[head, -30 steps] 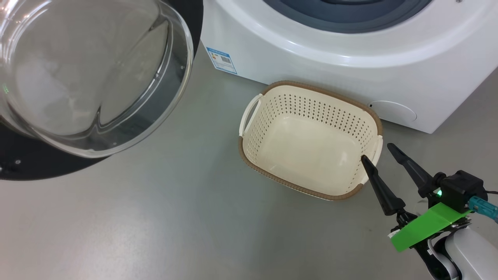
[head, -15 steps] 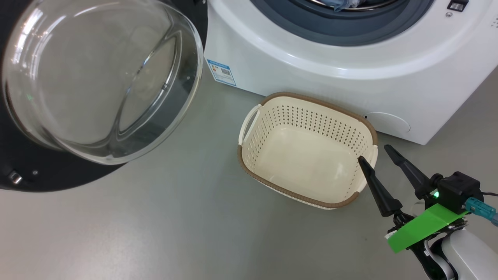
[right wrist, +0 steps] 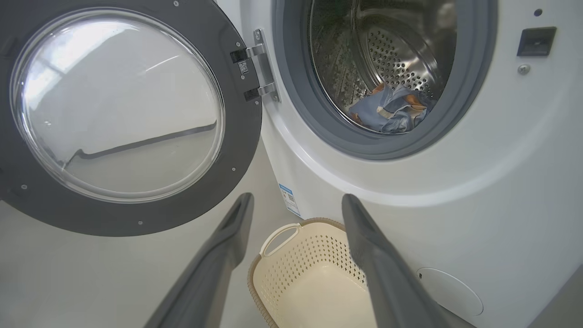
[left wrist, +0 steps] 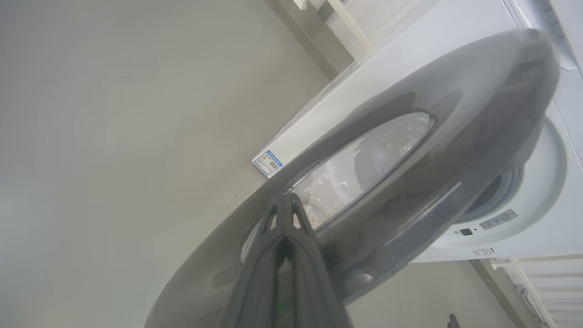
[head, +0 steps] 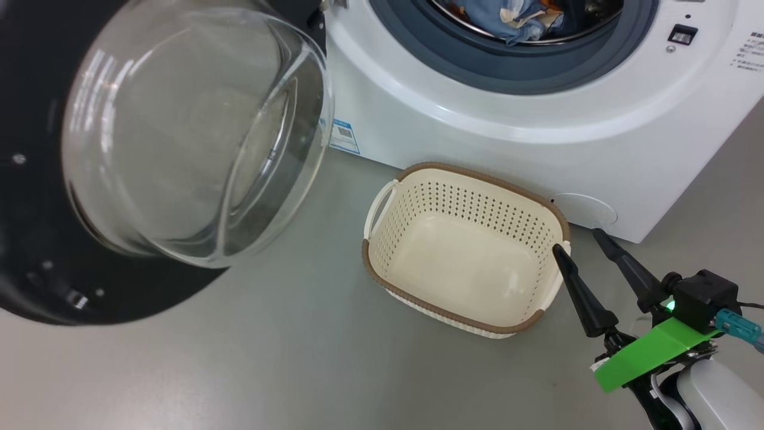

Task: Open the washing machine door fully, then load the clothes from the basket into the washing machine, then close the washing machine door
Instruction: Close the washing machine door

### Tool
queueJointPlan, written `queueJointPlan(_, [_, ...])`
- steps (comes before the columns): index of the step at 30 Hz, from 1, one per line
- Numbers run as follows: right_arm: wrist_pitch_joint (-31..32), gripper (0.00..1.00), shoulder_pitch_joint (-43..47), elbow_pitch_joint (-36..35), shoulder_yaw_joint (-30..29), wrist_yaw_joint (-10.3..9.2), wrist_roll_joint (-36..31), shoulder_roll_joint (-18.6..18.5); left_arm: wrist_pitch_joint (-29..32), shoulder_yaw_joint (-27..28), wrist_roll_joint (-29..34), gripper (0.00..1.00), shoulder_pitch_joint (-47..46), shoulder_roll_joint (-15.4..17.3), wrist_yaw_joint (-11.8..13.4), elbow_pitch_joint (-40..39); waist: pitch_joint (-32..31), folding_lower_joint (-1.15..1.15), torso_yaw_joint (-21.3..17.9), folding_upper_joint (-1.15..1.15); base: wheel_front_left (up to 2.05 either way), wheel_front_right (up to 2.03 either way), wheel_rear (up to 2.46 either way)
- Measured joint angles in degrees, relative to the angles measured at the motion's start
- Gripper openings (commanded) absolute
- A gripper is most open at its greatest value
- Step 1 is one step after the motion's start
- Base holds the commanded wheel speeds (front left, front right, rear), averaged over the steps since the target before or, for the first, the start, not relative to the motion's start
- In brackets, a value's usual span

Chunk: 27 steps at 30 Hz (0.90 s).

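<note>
We see 1 machine (head: 537, 137) and take it as our mark. Its 1 door (head: 197, 137) stands swung wide open off the hinge at the left edge of the machine's mouth. The clothes (right wrist: 391, 111) lie inside the drum as 1 blue and orange heap; we cannot count the garments. 1 basket (head: 465, 197) sits on the floor just before the machine's front, below the mouth, its bottom bare. Of the 2 grippers, the right gripper (head: 578, 240) hangs before the machine at the basket's right end, fingers spread, grasping nothing. The left gripper (left wrist: 283, 214) is clenched on nothing, its tip at the door's outer face; we cannot tell whether it touches.
</note>
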Motion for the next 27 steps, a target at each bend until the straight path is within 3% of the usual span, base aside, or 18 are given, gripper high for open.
queueJointPlan(16, [0.0, 1.00, 2.5, 0.0, -2.6, 0.00, -0.1, 1.5, 8.9, -2.9, -4.8, 0.00, 2.7, -1.4, -0.1, -9.3, -3.7, 0.01, -0.9, 0.00, 0.00, 0.00, 0.00])
queueJointPlan(27, [0.0, 1.00, 5.7, -0.2, -6.9, 0.00, -0.7, 2.8, 12.8, -4.8, -6.8, 0.00, 4.3, -2.2, -0.1, -17.3, -6.0, 0.00, -3.7, 0.00, 0.00, 0.00, 0.00])
